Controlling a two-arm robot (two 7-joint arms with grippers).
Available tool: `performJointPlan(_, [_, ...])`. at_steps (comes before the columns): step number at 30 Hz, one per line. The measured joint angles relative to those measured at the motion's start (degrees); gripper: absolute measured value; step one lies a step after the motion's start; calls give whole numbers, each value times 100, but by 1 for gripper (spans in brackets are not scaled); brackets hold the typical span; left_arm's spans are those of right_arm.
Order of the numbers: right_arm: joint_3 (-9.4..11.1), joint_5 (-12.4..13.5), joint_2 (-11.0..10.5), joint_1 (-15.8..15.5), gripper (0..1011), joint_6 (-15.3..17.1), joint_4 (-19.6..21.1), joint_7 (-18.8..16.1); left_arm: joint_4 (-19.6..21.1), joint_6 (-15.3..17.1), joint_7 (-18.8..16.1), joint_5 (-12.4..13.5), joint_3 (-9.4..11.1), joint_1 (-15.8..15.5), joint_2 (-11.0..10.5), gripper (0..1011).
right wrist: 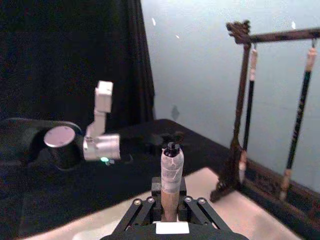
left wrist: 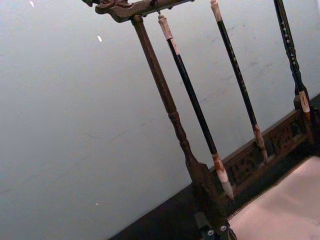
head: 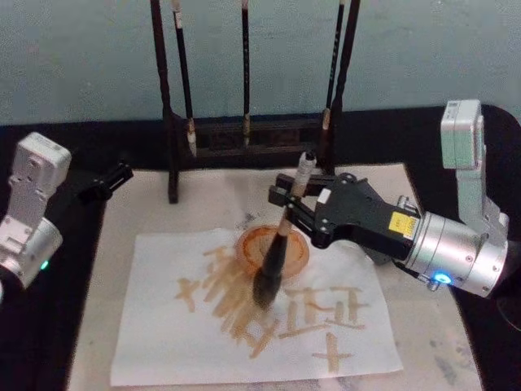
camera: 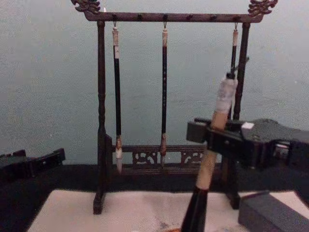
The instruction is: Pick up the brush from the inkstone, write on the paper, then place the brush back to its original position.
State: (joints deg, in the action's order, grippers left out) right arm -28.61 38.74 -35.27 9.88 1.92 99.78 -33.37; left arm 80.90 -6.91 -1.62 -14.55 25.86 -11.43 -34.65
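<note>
My right end effector (head: 289,204) clamped on brush (head: 273,261), bristles down on paper (head: 163,326) among tan strokes (head: 326,314). Pickup done, writing seemingly mid-course, return to inkstone (camera: 273,212) not yet done. Left end effector (head: 104,181) idle at bench's left.

A dark carved rack (camera: 164,17) stands on a pale mat (camera: 72,212) before a blue-green wall. Three thin brushes (camera: 164,92) hang from its top bar, tips down. In front of it, the right gripper (camera: 215,137) reaches in from the right and clamps the tan handle of the brush (camera: 205,171), which tilts with its whitish top leaning right. The inkstone (camera: 270,212) lies in the lower right corner. The left gripper (camera: 34,164) sits at the left edge.
</note>
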Motion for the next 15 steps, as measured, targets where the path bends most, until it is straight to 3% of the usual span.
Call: performJointPlan(15, [-350, 11, 197, 145, 164, -36, 109, -266, 0, 0, 0, 0, 0, 0, 0, 1002])
